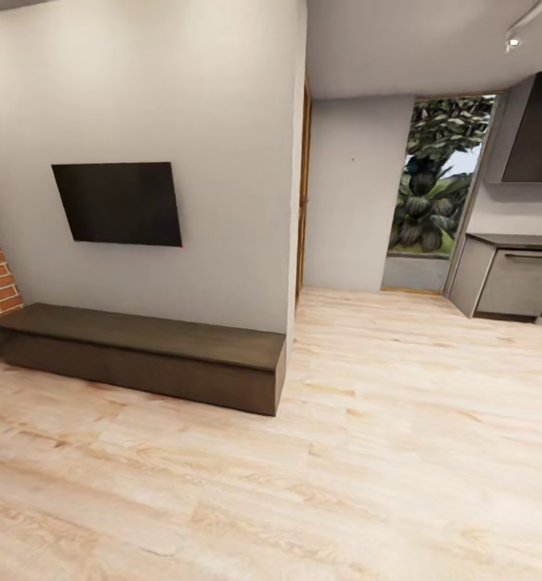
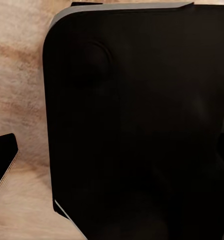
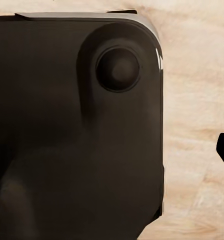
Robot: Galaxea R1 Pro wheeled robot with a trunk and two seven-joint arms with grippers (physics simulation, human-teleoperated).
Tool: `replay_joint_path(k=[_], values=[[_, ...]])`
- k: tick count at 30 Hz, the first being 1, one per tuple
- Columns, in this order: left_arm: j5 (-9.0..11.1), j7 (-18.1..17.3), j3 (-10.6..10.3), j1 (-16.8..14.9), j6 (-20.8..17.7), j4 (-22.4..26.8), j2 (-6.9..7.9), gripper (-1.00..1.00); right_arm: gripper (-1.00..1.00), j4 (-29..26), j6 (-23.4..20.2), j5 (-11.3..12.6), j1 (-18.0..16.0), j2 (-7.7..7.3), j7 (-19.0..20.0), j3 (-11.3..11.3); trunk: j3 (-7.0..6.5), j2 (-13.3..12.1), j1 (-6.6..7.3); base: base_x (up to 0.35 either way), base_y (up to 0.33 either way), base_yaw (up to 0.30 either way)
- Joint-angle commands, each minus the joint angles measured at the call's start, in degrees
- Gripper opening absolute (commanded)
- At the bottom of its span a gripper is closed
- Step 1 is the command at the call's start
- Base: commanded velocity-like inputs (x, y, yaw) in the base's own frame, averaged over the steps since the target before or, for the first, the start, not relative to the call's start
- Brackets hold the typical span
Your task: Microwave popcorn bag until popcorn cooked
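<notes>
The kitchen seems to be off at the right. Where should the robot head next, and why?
Probably roll forward and turn right across the wooden floor, toward the grey cabinets by the window. The wall TV and low bench ahead belong to a living room, with no popcorn bag or microwave.

A dark worktop shows at the far right of the head view, a thin slab over grey cabinet fronts in the kitchen corner, across the wooden floor. Its surface looks flat and dull from here, and too little of it is in view to tell what rests on it.
</notes>
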State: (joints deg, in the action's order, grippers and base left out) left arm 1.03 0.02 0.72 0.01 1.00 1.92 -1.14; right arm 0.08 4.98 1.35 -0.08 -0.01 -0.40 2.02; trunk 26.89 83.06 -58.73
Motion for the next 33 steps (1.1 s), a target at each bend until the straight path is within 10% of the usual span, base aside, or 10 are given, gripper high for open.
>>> replay_joint_path(k=[1, 33], values=[[0.11, 0.03, 0.07, 0.01, 0.1, 0.02, -0.01, 1.0, 1.0, 0.01, 0.21, 0.14, -0.01, -0.04, -0.04, 0.18, 0.04, 0.02, 0.0, 0.0, 0.0, -0.289], [0.05, -0.02, 0.06, -0.01, 0.14, 0.09, -0.01, 1.0, 1.0, 0.01, 0.29, 0.14, -0.01, -0.26, -0.04, 0.22, 0.04, 0.02, 0.0, 0.0, 0.0, -0.289]])
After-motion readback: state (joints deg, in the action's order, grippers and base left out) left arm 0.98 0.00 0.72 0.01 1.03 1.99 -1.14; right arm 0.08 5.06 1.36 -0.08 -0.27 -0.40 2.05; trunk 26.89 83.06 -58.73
